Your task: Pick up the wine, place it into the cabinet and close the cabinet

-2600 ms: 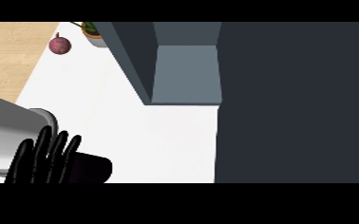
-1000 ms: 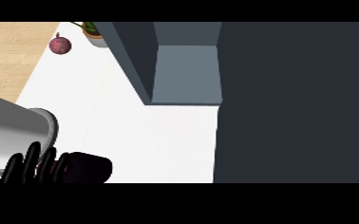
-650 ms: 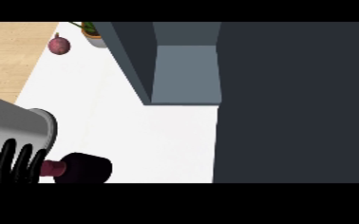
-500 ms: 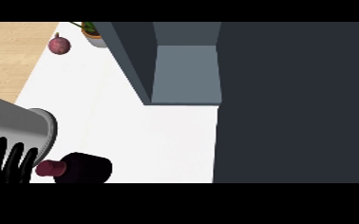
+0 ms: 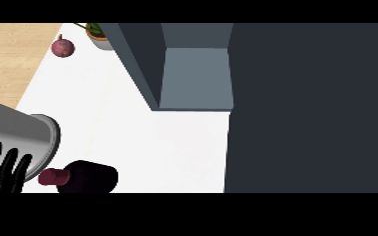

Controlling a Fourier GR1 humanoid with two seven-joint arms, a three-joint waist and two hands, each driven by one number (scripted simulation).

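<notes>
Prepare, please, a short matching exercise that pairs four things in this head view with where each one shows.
Things:
1. wine bottle
2. potted plant
3. left hand
4. cabinet

Places:
A. far end of the counter, beside a dark red fruit
B. lower left edge of the view
C. near edge of the counter, right of the fingers
D. centre, open inside

Pairs: 1-C, 2-A, 3-B, 4-D

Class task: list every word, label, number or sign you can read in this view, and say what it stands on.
None: no readable text shows anywhere.
Wine bottle: dark, maroon cap, no label visible.
Cabinet: plain grey, no markings.
Left hand: plain black.
</notes>
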